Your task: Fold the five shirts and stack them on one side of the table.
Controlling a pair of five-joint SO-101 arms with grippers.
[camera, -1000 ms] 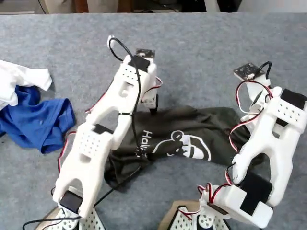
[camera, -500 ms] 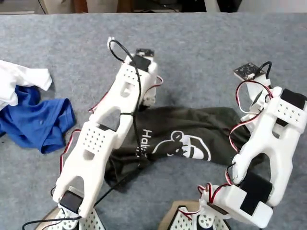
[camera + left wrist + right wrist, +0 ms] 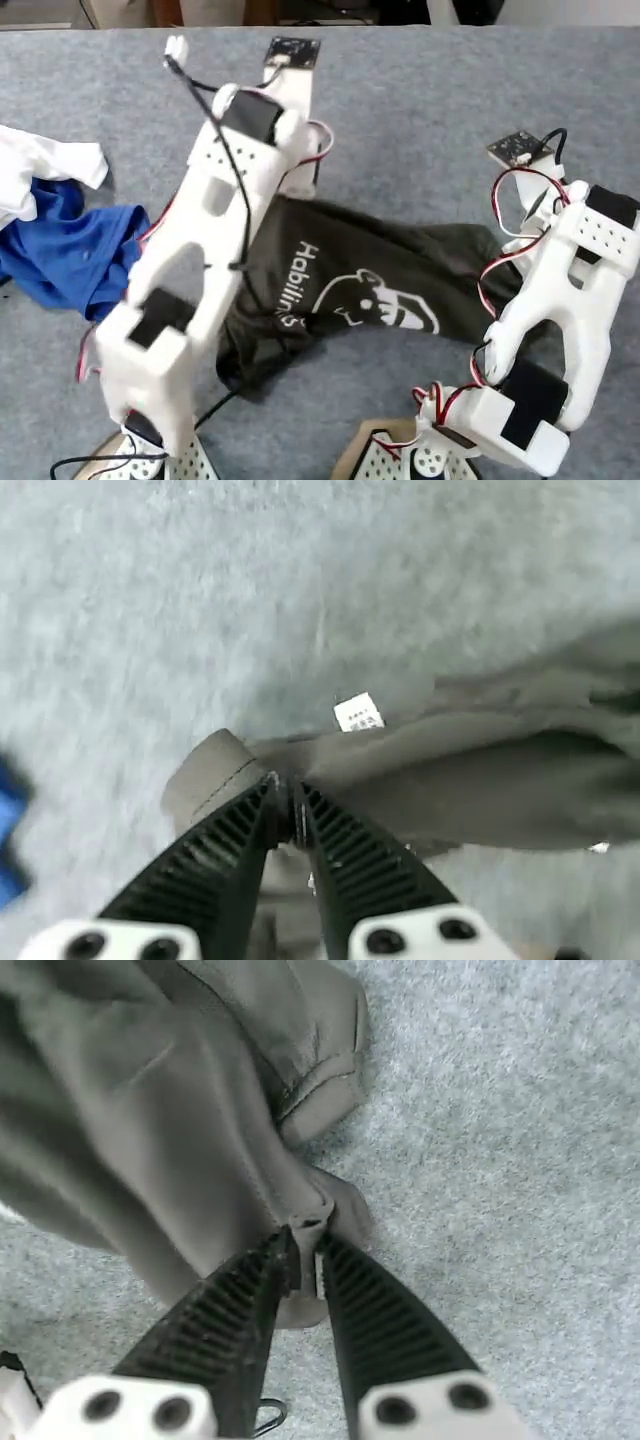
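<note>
- Shirt under handling: a dark olive shirt (image 3: 400, 270) with a white print was found crumpled across the middle of the grey table (image 3: 450, 90), between the two arms.
- The left gripper (image 3: 285, 810) was found pinched tight on a thin fold of this shirt, at the corner on its own side, close to a small white label (image 3: 358, 713).
- The right gripper (image 3: 305, 1250) was likewise found clamped on a narrow fold at the shirt's opposite end, near a hemmed cuff (image 3: 320, 1090).
- A blue shirt (image 3: 80, 255) and a white shirt (image 3: 40, 165) were noted heaped unfolded at the table edge on the left arm's side, well apart from the olive one.
- The step in hand was judged to be spreading the olive shirt flat before any fold; the task was judged to be at an early stage.
- It is advised that the two held ends be drawn apart evenly and at equal height, so that twisting is avoided.
- As little cloth was seen in either grip, a gentle pull is advised, lest a fold be lost.
- Wrinkles should be cleared before folding is begun.
</note>
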